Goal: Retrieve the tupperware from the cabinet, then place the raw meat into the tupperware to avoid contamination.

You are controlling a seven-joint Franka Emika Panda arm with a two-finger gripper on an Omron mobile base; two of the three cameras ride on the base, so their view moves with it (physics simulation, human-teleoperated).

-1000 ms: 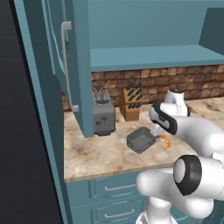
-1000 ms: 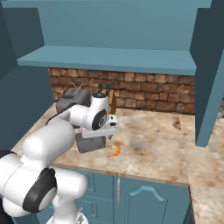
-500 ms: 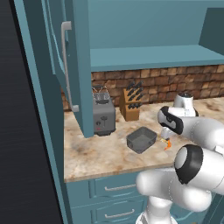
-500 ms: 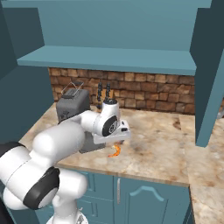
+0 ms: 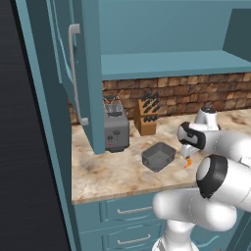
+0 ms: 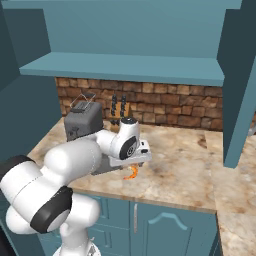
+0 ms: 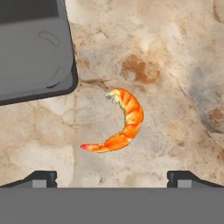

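While the cabinet (image 5: 78,73) stands with its door swung open at about nine o'clock in the left base view, the toaster (image 5: 116,130) sits on the tabletop (image 5: 108,169) just under it, with the knife block (image 5: 147,117) a little further along toward three o'clock. Next comes the tupperware (image 5: 159,156), already down on the tabletop and empty, its open side up. Just beside it, at roughly its three o'clock in that view, lies the raw meat (image 5: 188,162) — a small orange curl, apart from the tub and not yet lifted.

Above the meat hangs the tool (image 7: 112,177), its jaws spread wide and holding nothing; in the hand view the two finger tips stand at five and seven o'clock with the meat (image 7: 120,122) roughly centred between them, and a corner of the tub (image 7: 35,52) shows at ten o'clock.

I judge the pick to be the step in hand, and the risks lie there. The piece is thin and curved, so fingers closing across the arc could pinch only the tail or squirt it sideways. The tub's rim is close — a finger drifting toward ten o'clock on the way down could nudge the tub away.
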